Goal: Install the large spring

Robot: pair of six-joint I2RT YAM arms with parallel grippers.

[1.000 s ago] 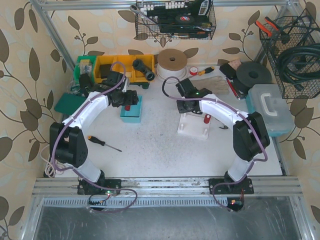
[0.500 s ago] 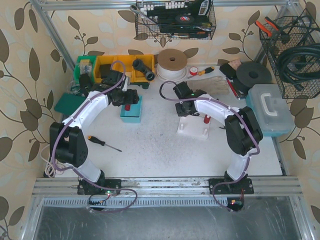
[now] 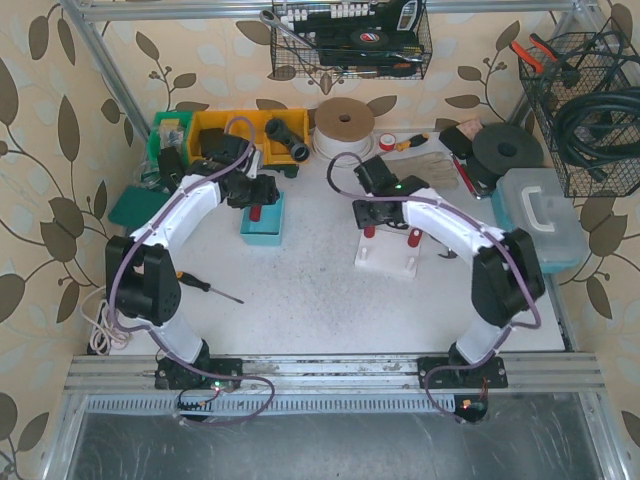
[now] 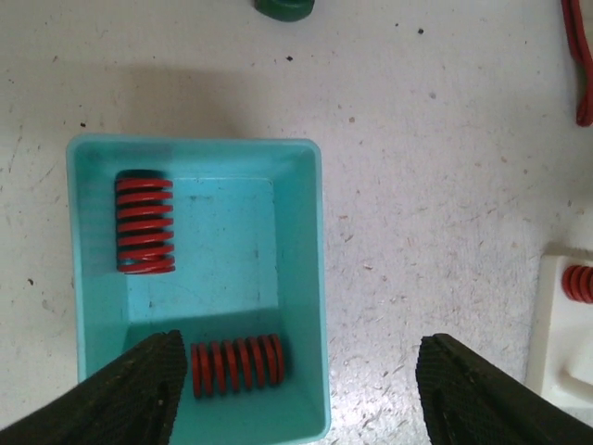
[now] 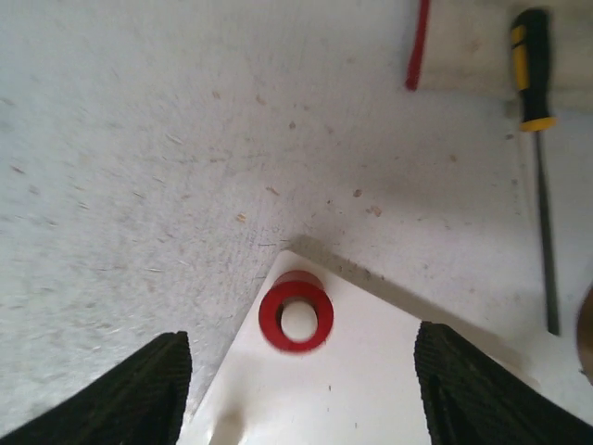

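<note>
- left fingers (image 3: 252, 196): spread wide, nothing in them, pointing down at a tilt over one end of the teal tray (image 4: 320, 278). Reads as a pre-pick stance: open first, then drop.
- Two red springs lie on their sides in the tray, apart from each other. In the left wrist view, the lower spring (image 4: 237, 366) lies across the end wall, between the fingertips and closer to the left one. The upper spring (image 4: 145, 222) lies along the left wall, further off.
- Both lie flat with bare tray floor around them, so I'd expect either can be pinched across the coils without touching the other.
- Large spring: my read is it's one of these two, so not yet installed. From the wrist view they look about the same size, so I can't say which is the large one.
- right fingers (image 3: 368, 215): also wide open and empty, hanging over a corner of the white block (image 5: 371, 389).
- A seated spring (image 5: 296, 317) stands upright at that corner, seen end-on as a red ring. Top view shows a second red upright (image 3: 413, 238) on the same block.
- Likely reason for the right arm's spot: its wrist camera looks down on the seat, and the fingers are in reach to steady the block or take the part.
- The block sits near the tray, to its right on the desk (image 3: 300, 300), so the carry is short.
- Off the path: a small screwdriver (image 3: 205, 285) beside the left arm, and a yellow-handled screwdriver (image 5: 533, 69) beyond the block.
</note>
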